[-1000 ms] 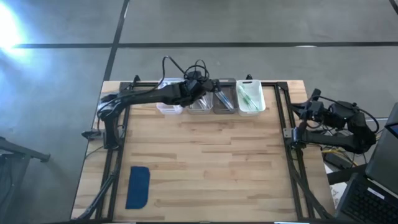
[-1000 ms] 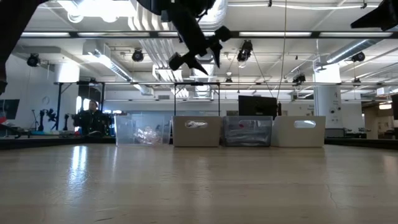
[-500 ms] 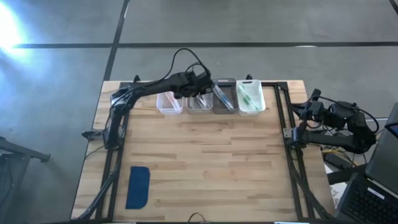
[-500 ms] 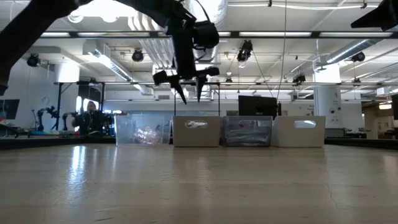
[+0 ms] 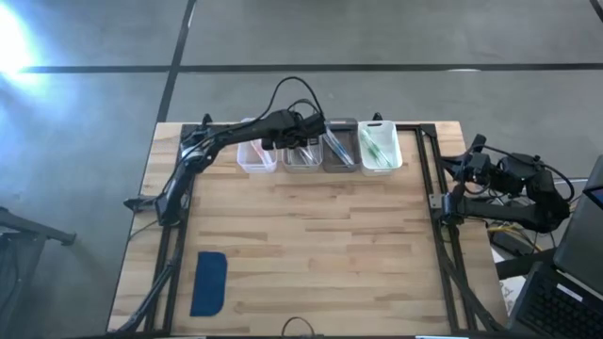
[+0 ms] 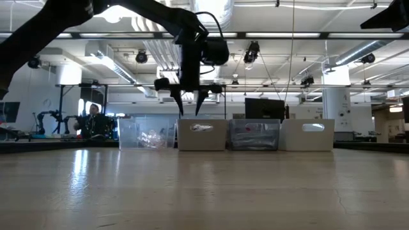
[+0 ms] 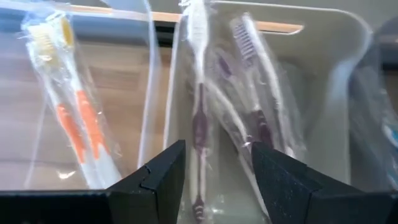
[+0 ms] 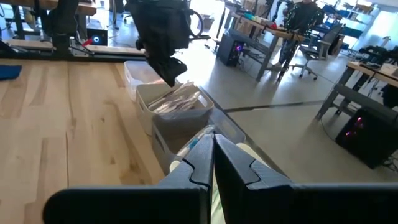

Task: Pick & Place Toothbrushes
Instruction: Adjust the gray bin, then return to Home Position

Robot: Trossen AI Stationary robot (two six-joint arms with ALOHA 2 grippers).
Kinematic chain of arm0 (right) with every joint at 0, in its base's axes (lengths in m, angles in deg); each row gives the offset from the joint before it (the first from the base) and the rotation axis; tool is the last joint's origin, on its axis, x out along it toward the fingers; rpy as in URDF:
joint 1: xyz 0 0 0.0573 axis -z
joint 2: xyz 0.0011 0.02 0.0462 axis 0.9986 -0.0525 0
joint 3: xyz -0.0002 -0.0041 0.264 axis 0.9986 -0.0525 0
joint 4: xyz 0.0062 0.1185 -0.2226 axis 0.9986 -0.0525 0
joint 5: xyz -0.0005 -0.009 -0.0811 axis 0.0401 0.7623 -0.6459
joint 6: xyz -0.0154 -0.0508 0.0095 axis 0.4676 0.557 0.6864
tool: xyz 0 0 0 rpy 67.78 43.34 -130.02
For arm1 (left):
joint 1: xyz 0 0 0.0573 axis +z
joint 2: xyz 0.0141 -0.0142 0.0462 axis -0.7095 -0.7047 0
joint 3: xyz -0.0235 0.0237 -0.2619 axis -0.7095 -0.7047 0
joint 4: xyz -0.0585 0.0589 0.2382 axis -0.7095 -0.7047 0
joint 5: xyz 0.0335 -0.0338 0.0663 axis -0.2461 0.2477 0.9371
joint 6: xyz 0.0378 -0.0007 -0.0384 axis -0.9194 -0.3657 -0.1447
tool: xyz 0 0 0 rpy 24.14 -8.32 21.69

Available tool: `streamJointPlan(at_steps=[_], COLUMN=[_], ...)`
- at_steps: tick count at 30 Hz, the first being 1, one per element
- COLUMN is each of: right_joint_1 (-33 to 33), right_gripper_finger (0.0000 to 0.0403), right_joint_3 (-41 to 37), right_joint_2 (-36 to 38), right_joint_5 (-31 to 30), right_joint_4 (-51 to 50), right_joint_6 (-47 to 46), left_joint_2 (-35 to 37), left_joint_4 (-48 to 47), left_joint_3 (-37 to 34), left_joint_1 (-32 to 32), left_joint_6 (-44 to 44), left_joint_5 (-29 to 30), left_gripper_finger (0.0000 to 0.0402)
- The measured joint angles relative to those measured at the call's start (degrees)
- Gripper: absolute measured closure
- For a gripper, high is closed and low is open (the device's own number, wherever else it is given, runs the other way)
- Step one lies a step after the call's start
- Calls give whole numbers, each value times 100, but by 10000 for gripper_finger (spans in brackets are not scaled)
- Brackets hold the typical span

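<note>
Four small bins stand in a row at the table's far edge. My left gripper (image 6: 189,107) hangs open above the second bin from the left (image 5: 303,156), fingers pointing down and nothing between them. Below the gripper (image 7: 217,180), wrapped toothbrushes with purple accents (image 7: 200,118) lie in that pale bin (image 7: 323,43). Toothbrushes with orange accents (image 7: 78,124) lie in the clear bin beside it. Green toothbrushes (image 5: 379,146) fill the rightmost bin. My right gripper (image 8: 212,163) waits shut near the table's right edge (image 5: 468,169).
A flat dark-blue pad (image 5: 209,282) lies at the near left of the wooden table (image 5: 311,245). Black frame rails (image 5: 429,179) run along the table's left and right sides. Cables loop above my left wrist (image 5: 292,89).
My left gripper has tipped from a slant to pointing almost straight down and has sunk toward the bins, ending over the second bin from the left. Its fingers have stayed open.
</note>
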Motion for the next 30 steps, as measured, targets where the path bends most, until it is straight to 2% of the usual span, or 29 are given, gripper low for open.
streamJointPlan(at_steps=[11,18,30], right_joint_1=[1,2,0], right_gripper_finger=[394,394,394], right_joint_3=[0,0,0], right_joint_2=[0,0,0], right_joint_5=[-1,-2,-2], right_joint_4=[0,0,0], right_joint_6=[-12,-10,-1], left_joint_2=[-181,-292,-282], left_joint_4=[-64,265,124], left_joint_3=[-138,-147,206], left_joint_1=[217,193,177], left_joint_6=[53,-221,-360], left_joint_5=[191,265,673], left_gripper_finger=[213,213,213])
